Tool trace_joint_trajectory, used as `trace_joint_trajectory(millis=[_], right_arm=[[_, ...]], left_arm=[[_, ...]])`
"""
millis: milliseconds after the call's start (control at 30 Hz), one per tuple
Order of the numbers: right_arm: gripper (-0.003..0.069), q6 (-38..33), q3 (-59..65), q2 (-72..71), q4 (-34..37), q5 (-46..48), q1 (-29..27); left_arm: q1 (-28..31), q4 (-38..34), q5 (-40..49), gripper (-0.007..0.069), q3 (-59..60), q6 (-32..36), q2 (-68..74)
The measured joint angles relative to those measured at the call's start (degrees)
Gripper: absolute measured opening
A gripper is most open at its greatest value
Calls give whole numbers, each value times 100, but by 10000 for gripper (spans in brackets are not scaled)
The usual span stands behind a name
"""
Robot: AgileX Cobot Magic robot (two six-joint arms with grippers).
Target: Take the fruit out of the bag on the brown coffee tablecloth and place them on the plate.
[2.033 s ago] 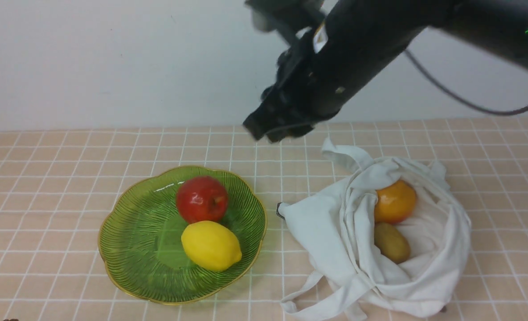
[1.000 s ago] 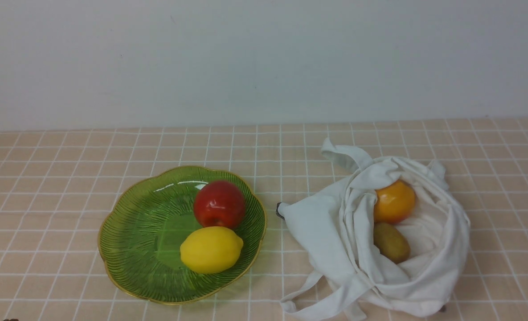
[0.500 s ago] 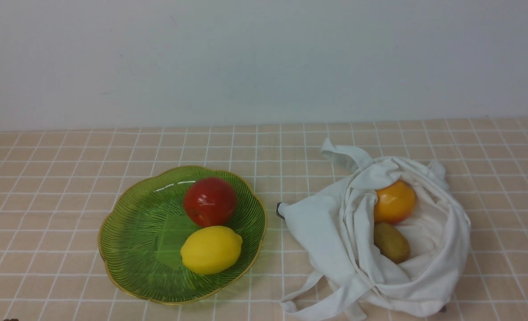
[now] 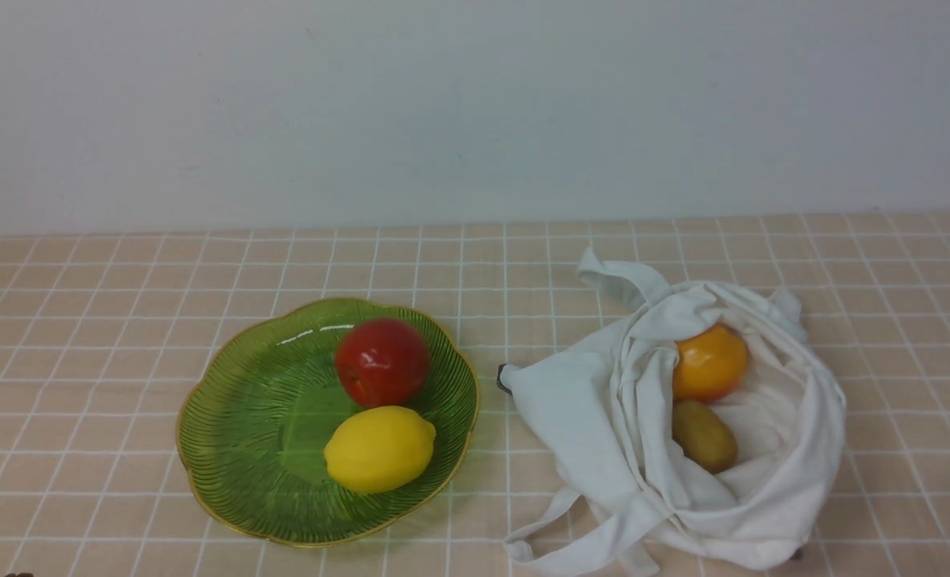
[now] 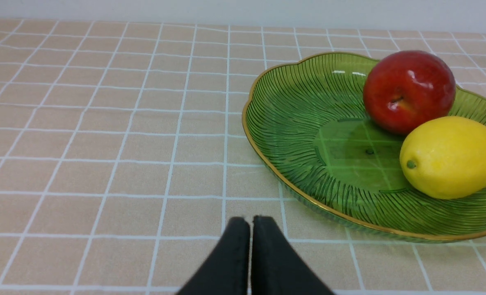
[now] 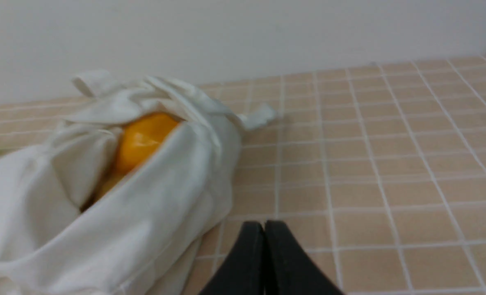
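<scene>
On the brown coffee tablecloth (image 4: 122, 272) the green plate (image 4: 226, 425) (image 5: 292, 106) holds a red apple (image 4: 382, 362) (image 5: 409, 91) and a yellow lemon (image 4: 378, 449) (image 5: 452, 156). To its right lies the white bag (image 4: 603, 417) (image 6: 152, 213), its mouth open, with an orange (image 4: 709, 362) (image 6: 142, 137) and a brown kiwi (image 4: 705, 437) inside. Neither arm shows in the front view. My left gripper (image 5: 250, 223) is shut and empty, low beside the plate. My right gripper (image 6: 264, 227) is shut and empty, near the bag's side.
A plain white wall (image 4: 475, 104) runs along the back edge of the cloth. The bag's long strap handles (image 4: 555, 529) trail onto the cloth at the front and one loop (image 4: 615, 276) sticks out behind.
Two seconds ago the right arm hung over the table's middle; it has left the front view. The apple has rocked a little on the plate. The bag and its fruit have stayed put.
</scene>
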Motion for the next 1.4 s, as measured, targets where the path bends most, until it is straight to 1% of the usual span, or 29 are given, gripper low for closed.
trace_joint_trajectory(millis=[133, 1400], right_arm=[[-14, -98, 0, 0, 0, -12, -262], [-14, -138, 0, 0, 0, -12, -272]], left_arm=[[0, 0, 0, -8, 0, 0, 0], [0, 0, 0, -8, 0, 5, 0]])
